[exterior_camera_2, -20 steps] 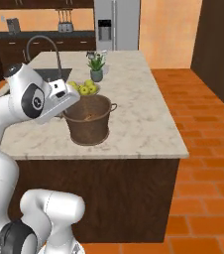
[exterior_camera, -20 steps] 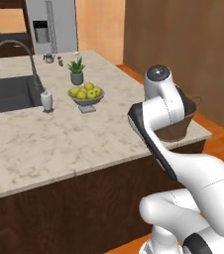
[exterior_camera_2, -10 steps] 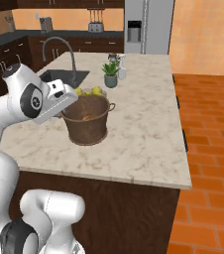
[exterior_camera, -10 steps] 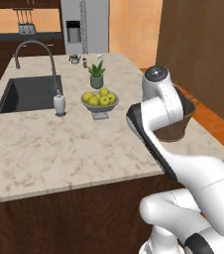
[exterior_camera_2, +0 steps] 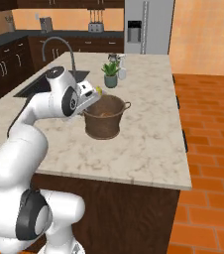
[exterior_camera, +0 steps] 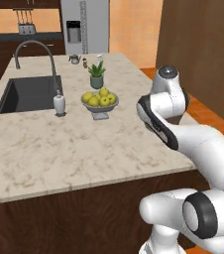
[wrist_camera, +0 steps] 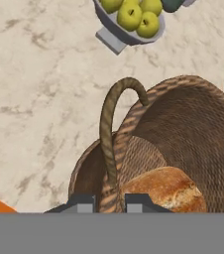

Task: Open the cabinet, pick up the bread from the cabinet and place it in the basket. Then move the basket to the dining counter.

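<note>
Base swung left | gripper (wrist_camera: 109, 202) clamps basket (exterior_camera_2: 104, 117) rim | bread (wrist_camera: 166, 189) beside fingertips

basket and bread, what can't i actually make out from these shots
- Basket base: whether it touches the dining counter; right base view too coarse, and the arm covers it in the left base view.
- Bread: near end cut off by the hand view's bottom edge; too small to tell in the right base view.
- End effector: fingertips barely show; exact contact with the handle unclear.
</note>
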